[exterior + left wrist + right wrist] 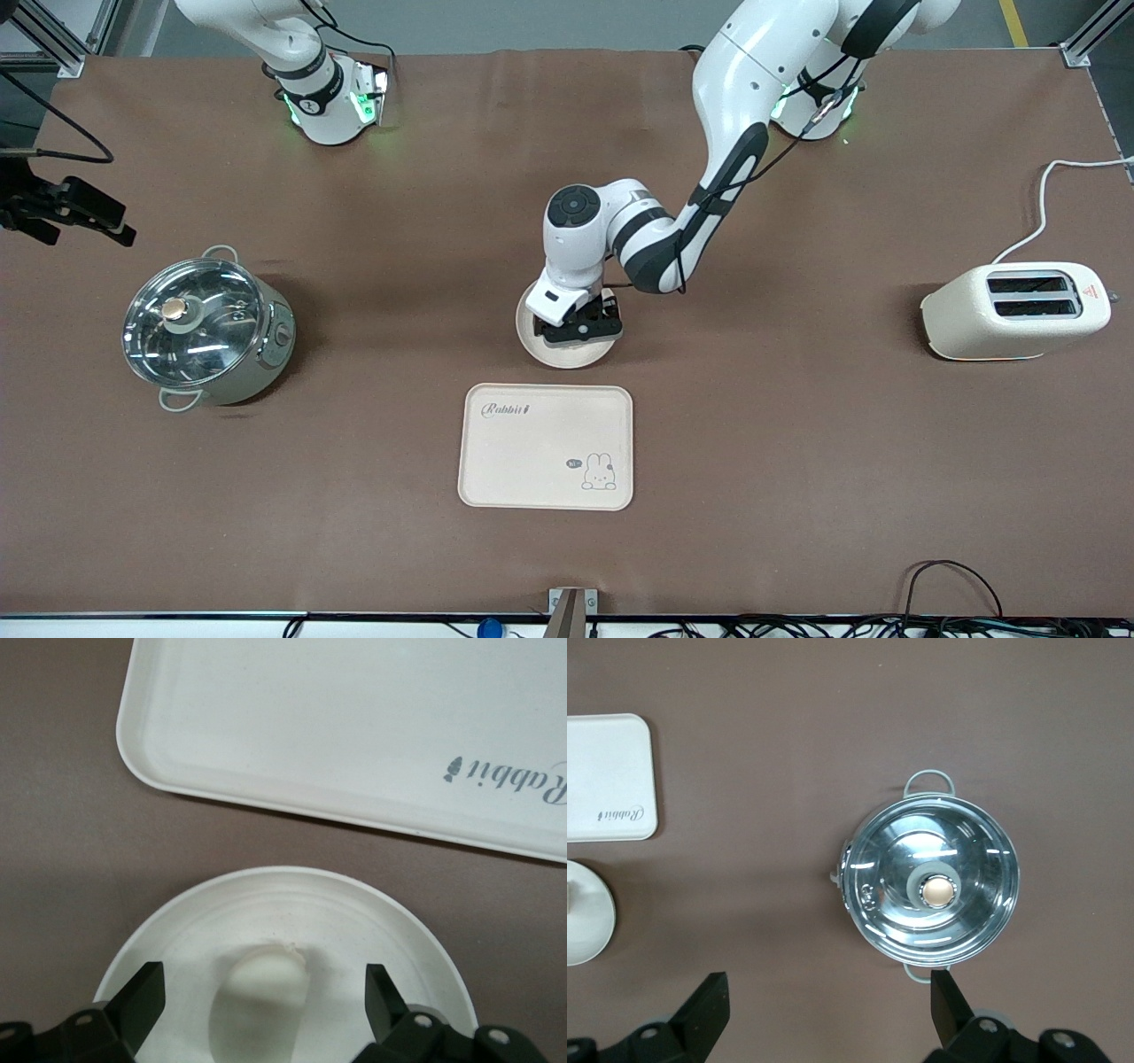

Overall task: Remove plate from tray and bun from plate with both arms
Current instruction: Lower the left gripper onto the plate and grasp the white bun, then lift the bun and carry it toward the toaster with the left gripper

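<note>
The round cream-white plate (567,357) lies on the brown cloth mid-table, just farther from the front camera than the tray. The small pale bun (262,985) lies in the plate (354,917); the front view hides it under the gripper. My left gripper (585,324) hangs low over the plate, open, its fingers (146,992) on either side of the bun without touching it. My right gripper (828,992) is open and empty, high over bare cloth beside the pot; it is at the left edge of the front view. The plate's edge (585,917) shows in the right wrist view.
A rectangular cream tray (545,447) with a rabbit drawing lies nearer the front camera than the plate. A lidded steel pot (208,330) stands toward the right arm's end, a white toaster (1019,310) toward the left arm's end.
</note>
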